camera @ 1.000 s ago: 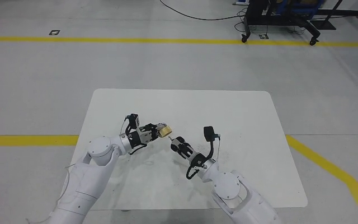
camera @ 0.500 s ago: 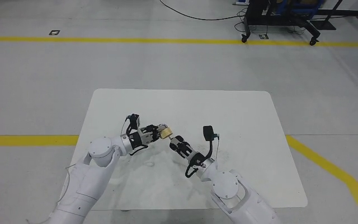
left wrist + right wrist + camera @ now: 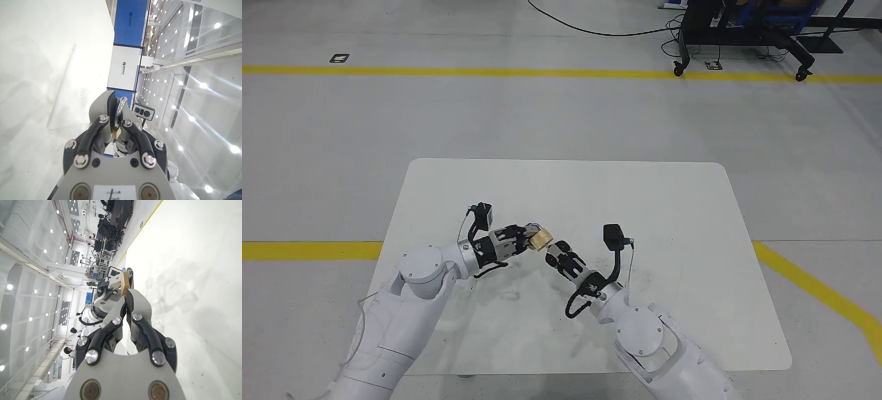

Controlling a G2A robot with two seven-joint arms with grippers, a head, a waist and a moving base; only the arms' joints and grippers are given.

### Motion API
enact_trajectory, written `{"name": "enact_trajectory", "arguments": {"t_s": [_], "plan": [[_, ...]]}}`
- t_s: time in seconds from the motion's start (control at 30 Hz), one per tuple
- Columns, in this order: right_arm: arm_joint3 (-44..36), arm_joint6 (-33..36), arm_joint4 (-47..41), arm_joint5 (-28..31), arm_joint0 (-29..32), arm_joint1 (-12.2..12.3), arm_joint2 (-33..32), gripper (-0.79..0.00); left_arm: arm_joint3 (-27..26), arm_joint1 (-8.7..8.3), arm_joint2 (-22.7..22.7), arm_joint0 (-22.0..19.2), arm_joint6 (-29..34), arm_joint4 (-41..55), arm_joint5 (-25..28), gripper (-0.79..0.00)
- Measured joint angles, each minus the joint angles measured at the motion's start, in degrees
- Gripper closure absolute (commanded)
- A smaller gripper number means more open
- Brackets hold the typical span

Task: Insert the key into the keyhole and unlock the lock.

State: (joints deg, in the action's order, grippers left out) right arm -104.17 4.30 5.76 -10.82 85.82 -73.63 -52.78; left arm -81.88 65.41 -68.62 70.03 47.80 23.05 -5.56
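Top view: left gripper [image 3: 526, 236] clamps lock [image 3: 538, 237]

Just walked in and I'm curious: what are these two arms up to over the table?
The left pincer holds a small brass padlock above the white table. The right pincer, closed, has its tip right at the padlock's end, lined up as if to push a key in. Whether a key sits between its pads, or has entered the keyhole, cannot be told.
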Motion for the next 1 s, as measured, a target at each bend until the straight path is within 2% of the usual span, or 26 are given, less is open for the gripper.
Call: {"name": "enact_trajectory", "arguments": {"t_s": [0.13, 0.17, 0.2, 0.53, 0.77, 0.8, 0.83, 0.9, 1.0], "plan": [[0.2, 0.0, 0.1, -0.1, -0.2, -0.2, 0.0, 0.000, -0.5, -0.08, 0.2, 0.1, 0.7, -0.6, 0.7, 0.000], [0.3, -0.2, 0.0, -0.1, -0.3, -0.3, 0.0, -0.123, -0.6, -0.10, 0.2, 0.1, 0.9, -0.7, 0.8, 0.000], [0.4, -0.5, -0.1, 0.0, -0.4, -0.3, -0.1, -0.785, -0.6, -0.12, 0.2, 0.2, 1.0, -0.8, 0.9, 0.000], [0.4, -1.4, -0.2, -0.4, -0.5, -0.5, -0.1, -0.785, 1.0, -0.02, -0.7, 0.4, -1.0, 2.5, 0.6, 0.000], [-0.1, -0.9, -0.8, 0.2, -0.1, -0.7, -0.4, -0.785, 3.5, 0.44, -1.3, 0.8, -1.8, 7.7, 5.1, 0.000], [-0.9, -0.2, -2.2, 1.4, 0.4, -0.8, -0.9, -0.560, 3.8, 0.53, -1.4, 0.9, -1.9, 8.5, 6.2, 0.000], [-1.6, 0.8, -4.6, 2.9, 1.0, -0.9, -1.9, -0.376, 4.1, 0.61, -1.5, 1.1, -1.8, 9.4, 7.3, 0.000], [-2.4, 4.6, -14.6, 6.1, 2.4, -1.0, -4.4, -0.271, 4.7, 0.80, -1.6, 1.4, -0.8, 11.5, 10.0, 0.000], [-1.2, 10.9, -31.4, 7.9, 3.1, -1.0, -7.5, -0.194, 5.1, 1.00, -1.4, 1.4, 1.1, 13.3, 13.2, 0.000]]}}
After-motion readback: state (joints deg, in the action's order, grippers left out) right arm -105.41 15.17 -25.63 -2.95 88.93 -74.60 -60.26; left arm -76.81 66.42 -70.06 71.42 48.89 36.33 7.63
